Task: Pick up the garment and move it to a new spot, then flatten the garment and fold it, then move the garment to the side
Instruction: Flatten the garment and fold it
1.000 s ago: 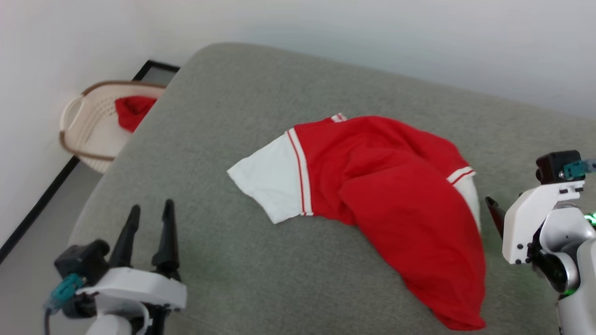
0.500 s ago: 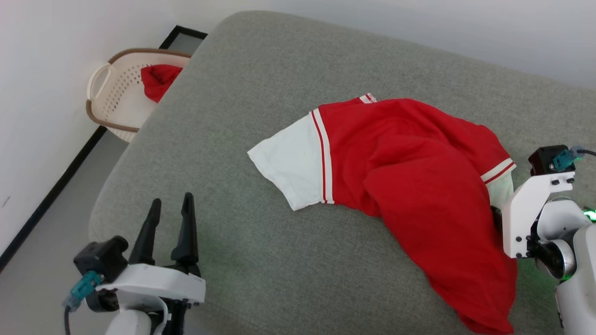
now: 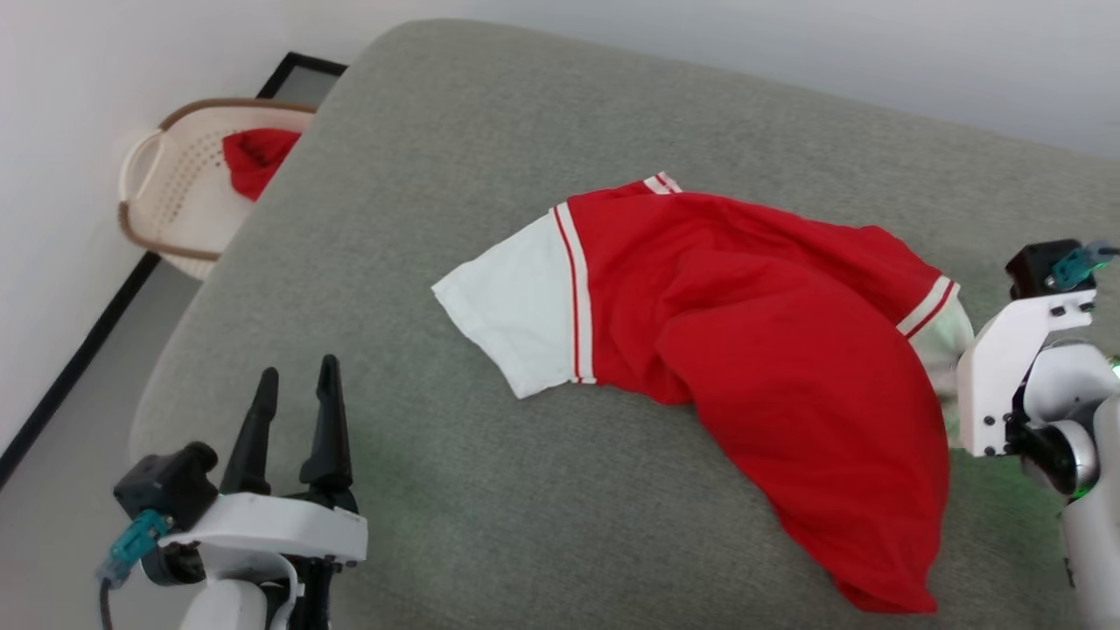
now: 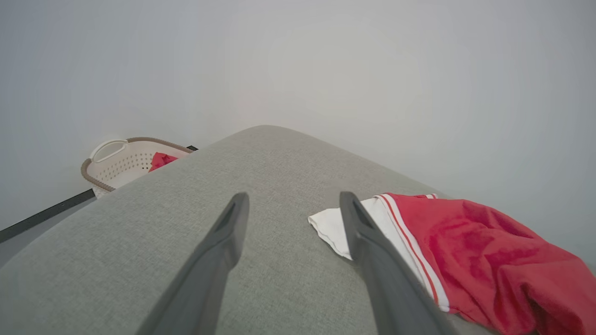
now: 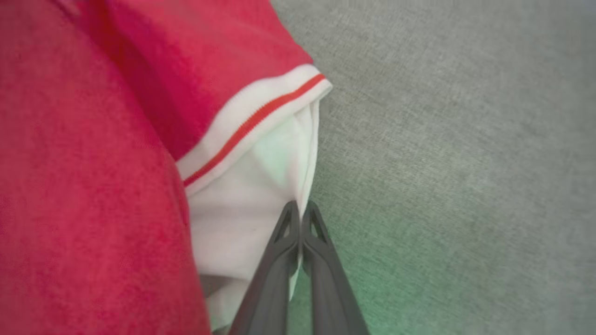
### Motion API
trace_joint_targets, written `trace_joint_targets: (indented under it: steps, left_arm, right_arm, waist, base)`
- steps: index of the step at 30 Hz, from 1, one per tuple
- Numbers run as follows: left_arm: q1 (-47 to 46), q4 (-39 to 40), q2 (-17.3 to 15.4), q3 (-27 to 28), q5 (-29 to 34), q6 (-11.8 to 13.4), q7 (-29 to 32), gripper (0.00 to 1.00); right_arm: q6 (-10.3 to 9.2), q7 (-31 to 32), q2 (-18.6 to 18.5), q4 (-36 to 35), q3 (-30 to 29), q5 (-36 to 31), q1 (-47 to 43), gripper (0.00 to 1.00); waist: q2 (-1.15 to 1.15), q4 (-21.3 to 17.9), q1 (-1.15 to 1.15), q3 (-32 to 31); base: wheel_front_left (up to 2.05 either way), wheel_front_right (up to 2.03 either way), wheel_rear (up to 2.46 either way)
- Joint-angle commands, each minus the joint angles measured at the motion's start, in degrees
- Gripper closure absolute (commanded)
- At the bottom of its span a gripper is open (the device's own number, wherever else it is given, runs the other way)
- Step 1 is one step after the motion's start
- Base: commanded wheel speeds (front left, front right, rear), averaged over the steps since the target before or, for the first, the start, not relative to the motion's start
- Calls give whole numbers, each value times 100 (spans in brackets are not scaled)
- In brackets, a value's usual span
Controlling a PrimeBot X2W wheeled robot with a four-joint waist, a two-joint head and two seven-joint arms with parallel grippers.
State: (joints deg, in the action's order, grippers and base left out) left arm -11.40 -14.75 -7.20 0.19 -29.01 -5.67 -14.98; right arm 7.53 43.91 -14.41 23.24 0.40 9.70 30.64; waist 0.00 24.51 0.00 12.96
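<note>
Item, garment (image 3: 770,350): you find it crumpled mid-right on the grey cushion (image 3: 490,192). Your right gripper (image 5: 300,209): fingers pressed together, pinching the white sleeve (image 5: 251,195). Your left gripper (image 3: 298,367): fingers spread, near left, apart from cloth.

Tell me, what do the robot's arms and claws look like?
The left gripper and right gripper each have two long, dark, tapering fingers. Behind them sit an angular white mount, a small black block with a teal plug, and glossy white-and-silver arm shells.
</note>
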Motion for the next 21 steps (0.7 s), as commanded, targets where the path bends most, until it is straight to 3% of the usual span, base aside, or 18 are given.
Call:
trace_joint_targets:
  steps: [1,13,21]
  left_arm:
    - [15,4,2,32,44,-42,-23,0]
    - [224,61,-114,153,177,-108,-23,0]
    - [205,57,-164,48,182,-123,1,0]
  right_arm:
    - [-7,5,-55,-44,-6,22,44,100]
    - [-7,14,-659,-517,-209,267,-190,100]
    - [-7,-17,-1108,-438,-648,328,-440,100]
  waist:
    - [0,-140,0,-76]
    - [0,-830,0,-407]
    - [0,-1061,0,-477]
  base:
    - [0,0,0]
    - [0,0,0]
    - [0,0,0]
